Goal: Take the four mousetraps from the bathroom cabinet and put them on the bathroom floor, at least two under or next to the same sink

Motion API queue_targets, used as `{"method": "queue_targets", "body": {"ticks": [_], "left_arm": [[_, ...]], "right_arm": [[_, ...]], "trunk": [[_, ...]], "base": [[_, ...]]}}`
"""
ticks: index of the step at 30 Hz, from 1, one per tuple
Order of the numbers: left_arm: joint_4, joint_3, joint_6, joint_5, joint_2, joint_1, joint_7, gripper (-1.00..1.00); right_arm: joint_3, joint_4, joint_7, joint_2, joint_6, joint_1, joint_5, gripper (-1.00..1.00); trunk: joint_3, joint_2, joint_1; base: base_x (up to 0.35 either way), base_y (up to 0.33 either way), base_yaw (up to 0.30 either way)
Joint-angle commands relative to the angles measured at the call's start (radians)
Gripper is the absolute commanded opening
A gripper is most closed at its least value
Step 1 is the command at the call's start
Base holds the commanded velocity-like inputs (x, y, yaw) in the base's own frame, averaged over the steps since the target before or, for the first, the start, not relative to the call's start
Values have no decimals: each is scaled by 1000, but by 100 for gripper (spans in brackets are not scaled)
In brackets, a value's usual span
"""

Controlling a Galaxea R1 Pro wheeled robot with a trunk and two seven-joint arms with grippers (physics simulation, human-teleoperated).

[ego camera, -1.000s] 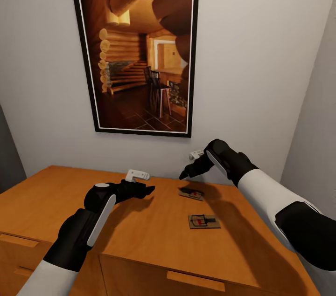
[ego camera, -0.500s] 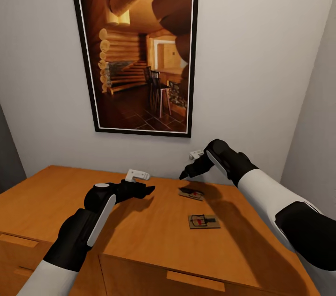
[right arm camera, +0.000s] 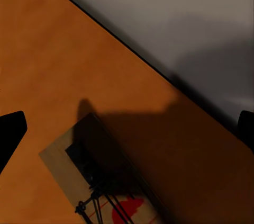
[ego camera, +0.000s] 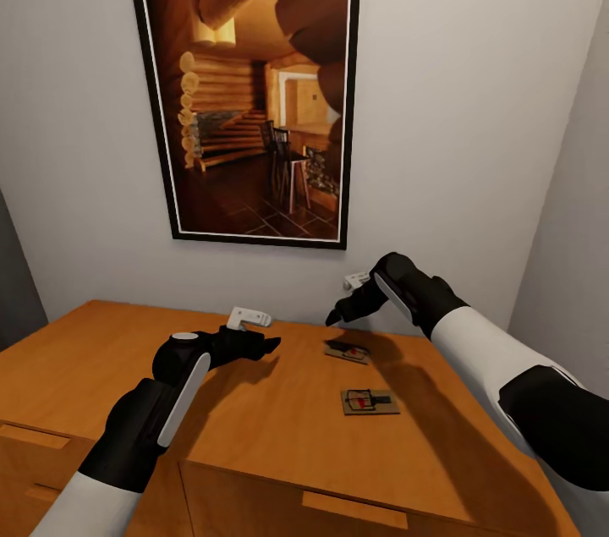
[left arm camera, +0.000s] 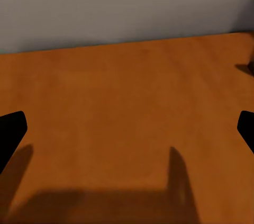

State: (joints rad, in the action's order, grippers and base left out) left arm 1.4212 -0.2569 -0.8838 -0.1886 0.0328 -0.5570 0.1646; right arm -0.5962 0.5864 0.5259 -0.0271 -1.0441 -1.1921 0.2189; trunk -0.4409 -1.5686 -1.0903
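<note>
**Two traps on the cabinet top, both grippers empty above them**

Two mousetraps lie on the cabinet (ego camera: 254,419) top, right of centre in the head view: the far mousetrap (ego camera: 347,351) in the right arm's shadow, the near mousetrap (ego camera: 370,402) lower in the frame, well clear of the front edge. The two are apart, each flat on the wood. In the right wrist view a trap (right arm camera: 100,181) sits at the lower centre, partly shaded, its wire and red patch toward the bottom edge.

The right gripper (ego camera: 348,300) hovers above and just behind the far trap, its dark fingertips spread wide at the frame's two sides in its wrist view, nothing between them. The left gripper (ego camera: 254,342) hangs over bare wood at centre left, likewise wide and empty.

The risks, as I judge them: the traps are thin and flat, so a descent that lands short may push one along the smooth top rather than pinch it, perhaps toward the wall (ego camera: 474,139). Shadow hides the far trap's edges, which makes alignment harder. The framed picture (ego camera: 254,80) hangs on the wall, up and to the left of the right arm.
</note>
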Motion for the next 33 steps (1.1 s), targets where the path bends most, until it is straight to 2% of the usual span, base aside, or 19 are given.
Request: {"method": "queue_targets", "body": {"ticks": [1, 33], "left_arm": [[1, -1, -4, -3, 1, -1, -1, 100], [1, -1, -4, -3, 0, -1, -1, 100]], "right_arm": [[-8, 1, -3, -1, -3, -1, 9, 100], [-18, -15, 13, -3, -3, -1, 21, 100]], "trunk": [[-1, -1, 0], [-1, -1, 0]], "base": [[0, 0, 0], [0, 0, 0]]}}
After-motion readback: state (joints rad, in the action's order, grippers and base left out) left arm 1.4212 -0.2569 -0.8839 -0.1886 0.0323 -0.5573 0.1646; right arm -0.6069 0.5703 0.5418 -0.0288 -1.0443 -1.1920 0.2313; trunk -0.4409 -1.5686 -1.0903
